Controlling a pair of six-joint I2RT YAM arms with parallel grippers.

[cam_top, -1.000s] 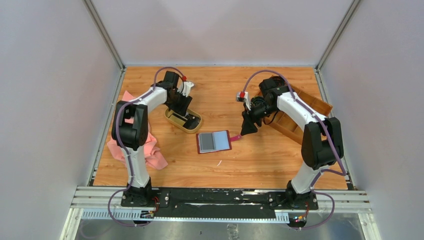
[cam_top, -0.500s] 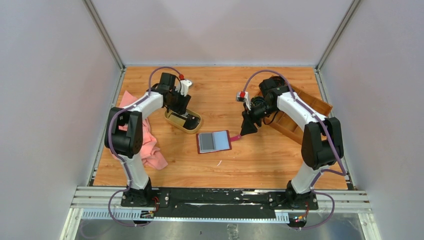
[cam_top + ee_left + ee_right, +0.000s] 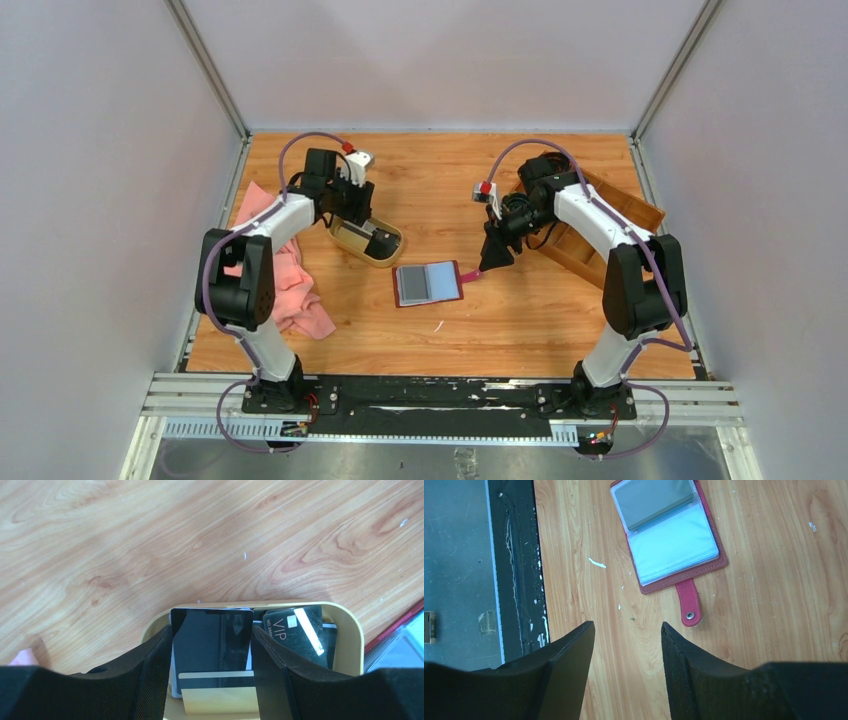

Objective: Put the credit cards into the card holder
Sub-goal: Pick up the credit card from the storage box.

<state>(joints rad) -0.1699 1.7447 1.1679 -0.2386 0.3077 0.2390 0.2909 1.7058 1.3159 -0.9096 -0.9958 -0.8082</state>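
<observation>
Between the fingers of my left gripper point(image 3: 211, 629) sits a black credit card point(image 3: 212, 645) with a gold lower band, its side edges against both pads, raised over the oval tan dish point(image 3: 345, 640). More credit cards remain in the dish, among them a black VIP card point(image 3: 295, 627). From above, my left gripper point(image 3: 362, 218) hangs over the dish point(image 3: 392, 255). The dark red card holder point(image 3: 428, 284) lies open and flat mid-table, grey pockets up point(image 3: 669, 530), snap tab point(image 3: 688, 604) pointing right. My right gripper point(image 3: 497, 262) hovers just right of it, open and empty point(image 3: 626, 625).
A pink cloth point(image 3: 290, 285) lies crumpled at the left edge by the left arm. A brown wooden compartment tray point(image 3: 640, 212) stands at the back right behind the right arm. A small white scrap point(image 3: 438, 326) lies on the wood in front of the card holder.
The left arm's elbow has swung out to the left and its gripper has risen over the dish, with the card between its fingers. The right arm has not moved.
</observation>
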